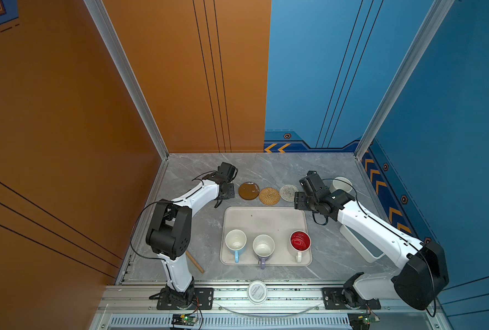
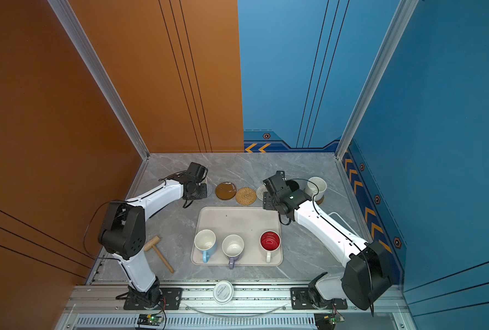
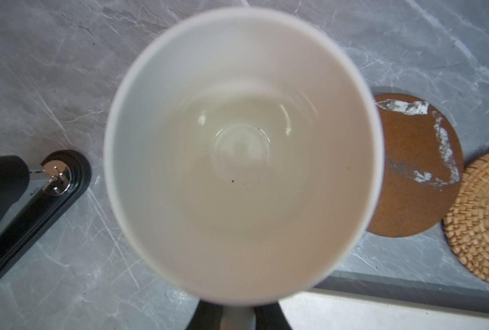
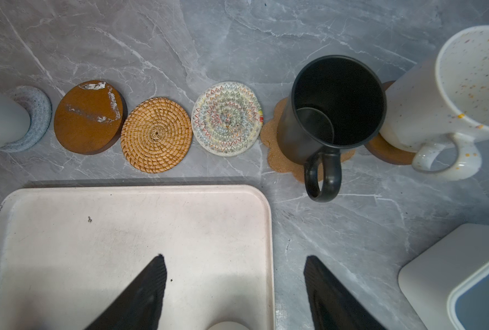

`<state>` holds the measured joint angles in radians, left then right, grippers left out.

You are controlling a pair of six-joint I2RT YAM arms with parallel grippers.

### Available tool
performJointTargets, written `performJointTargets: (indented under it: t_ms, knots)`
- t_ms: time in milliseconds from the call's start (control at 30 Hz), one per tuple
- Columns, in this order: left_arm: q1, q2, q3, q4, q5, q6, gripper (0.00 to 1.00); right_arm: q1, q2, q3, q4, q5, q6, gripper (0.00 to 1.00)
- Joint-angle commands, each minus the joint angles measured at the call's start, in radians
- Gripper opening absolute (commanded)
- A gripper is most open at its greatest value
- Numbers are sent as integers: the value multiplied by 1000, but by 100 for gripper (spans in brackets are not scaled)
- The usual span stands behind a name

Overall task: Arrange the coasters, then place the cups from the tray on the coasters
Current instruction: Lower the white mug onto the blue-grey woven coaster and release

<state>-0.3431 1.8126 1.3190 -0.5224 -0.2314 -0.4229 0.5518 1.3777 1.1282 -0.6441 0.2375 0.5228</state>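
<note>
White mug (image 3: 243,148), handle clenched in left pincer (image 3: 239,317), sits over grey-blue coaster (image 4: 42,114) just beyond tray (image 4: 123,228); right pincer (image 4: 234,257) released.

Mallet (image 2: 159,253): lying flat on the counter (image 2: 174,225).
Lid (image 2: 222,292): sitting on the front rail (image 2: 100,294).
Holder (image 4: 452,257): lying at right, seemingly tilting.

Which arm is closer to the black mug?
Right. The right gripper hangs open over the tray corner near the black mug; the left gripper holds the white mug beyond three coasters.
</note>
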Motion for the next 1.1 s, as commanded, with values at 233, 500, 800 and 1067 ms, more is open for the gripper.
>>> performJointTargets:
  t_ms: [233,500,800,1067]
  knots:
    - [6,-10,-5,39,-1,-11,37,11,18,16,-28,11,13,75]
    - [3,-50,-23,37,-6,-19,52,12,16,20,-29,10,13,75]
    - [-9,-201,-86,37,-7,-30,59,44,-6,63,-74,45,7,75]
    - [-42,-430,-173,27,-27,-38,64,131,-43,90,-133,94,5,75]
